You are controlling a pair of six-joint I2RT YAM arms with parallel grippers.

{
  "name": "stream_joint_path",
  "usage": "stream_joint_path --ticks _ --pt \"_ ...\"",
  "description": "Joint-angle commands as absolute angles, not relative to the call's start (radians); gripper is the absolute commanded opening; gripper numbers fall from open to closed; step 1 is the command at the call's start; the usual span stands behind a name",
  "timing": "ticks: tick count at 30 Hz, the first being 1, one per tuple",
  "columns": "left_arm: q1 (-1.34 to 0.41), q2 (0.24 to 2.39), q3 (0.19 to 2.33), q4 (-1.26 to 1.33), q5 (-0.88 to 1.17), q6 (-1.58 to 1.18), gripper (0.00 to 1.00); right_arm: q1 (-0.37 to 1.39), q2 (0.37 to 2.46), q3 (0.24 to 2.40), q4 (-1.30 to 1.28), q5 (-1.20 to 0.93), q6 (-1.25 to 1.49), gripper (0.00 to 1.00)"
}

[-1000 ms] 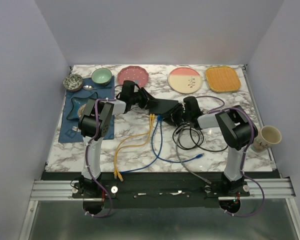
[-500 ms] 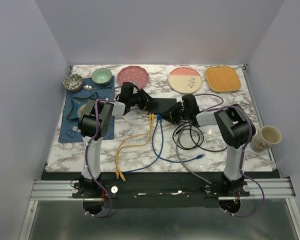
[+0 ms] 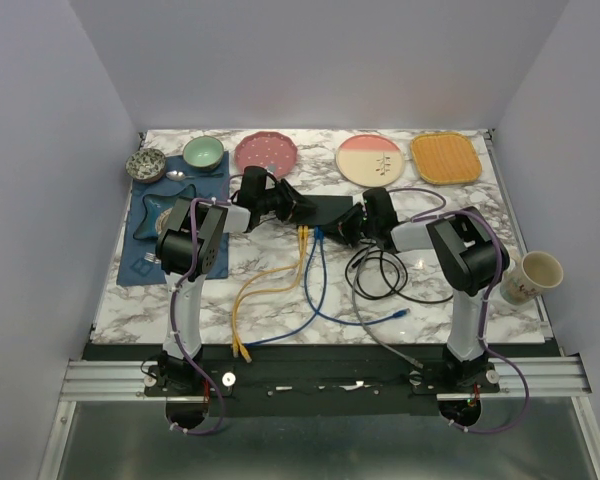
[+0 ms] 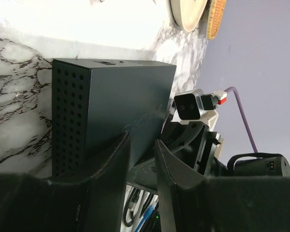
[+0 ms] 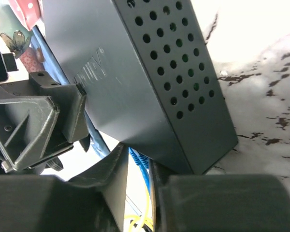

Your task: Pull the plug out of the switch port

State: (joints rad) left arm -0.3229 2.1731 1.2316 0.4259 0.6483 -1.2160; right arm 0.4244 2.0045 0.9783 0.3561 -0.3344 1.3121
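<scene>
Marble table (image 3: 130,300) with switch (image 3: 328,209), cables (image 3: 311,290), blue mat (image 3: 138,262) and far-edge plates (image 3: 266,152)

2 arms (image 3: 185,310) show black joints, white links, purple cables (image 4: 245,120).

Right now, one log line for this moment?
left gripper: part open against flat matte-black switch | right gripper: jaws straddling blue cable plug at port, grip unclear | plug not yet out
</scene>
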Motion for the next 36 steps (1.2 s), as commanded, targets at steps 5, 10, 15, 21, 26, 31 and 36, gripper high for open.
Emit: stream_joint_path --ticks 5,10,15,21,26,31,36 --pt "-0.331 2.155 1.178 0.373 0.657 -1.201 0.42 0.417 2.056 0.988 0.379 -0.268 1.309 0.12" --pt "-0.331 2.125 1.149 0.396 0.667 -1.218 0.42 0.416 2.026 0.963 0.367 -0.278 1.241 0.01" --pt "-0.339 2.080 1.075 0.452 0.676 -1.259 0.42 0.417 2.005 0.960 0.327 -0.299 1.141 0.01" --pt "-0.362 2.106 1.066 0.492 0.681 -1.292 0.42 0.416 2.000 0.968 0.302 -0.324 1.083 0.01" --pt "-0.364 2.143 1.109 0.494 0.678 -1.304 0.42 0.423 2.000 0.965 0.291 -0.386 1.039 0.01" --pt "-0.362 2.157 1.132 0.486 0.666 -1.307 0.42 0.433 1.967 0.910 0.258 -0.417 1.006 0.01" --pt "-0.362 2.169 1.155 0.472 0.663 -1.302 0.42 0.433 1.942 0.914 0.222 -0.448 0.957 0.01"
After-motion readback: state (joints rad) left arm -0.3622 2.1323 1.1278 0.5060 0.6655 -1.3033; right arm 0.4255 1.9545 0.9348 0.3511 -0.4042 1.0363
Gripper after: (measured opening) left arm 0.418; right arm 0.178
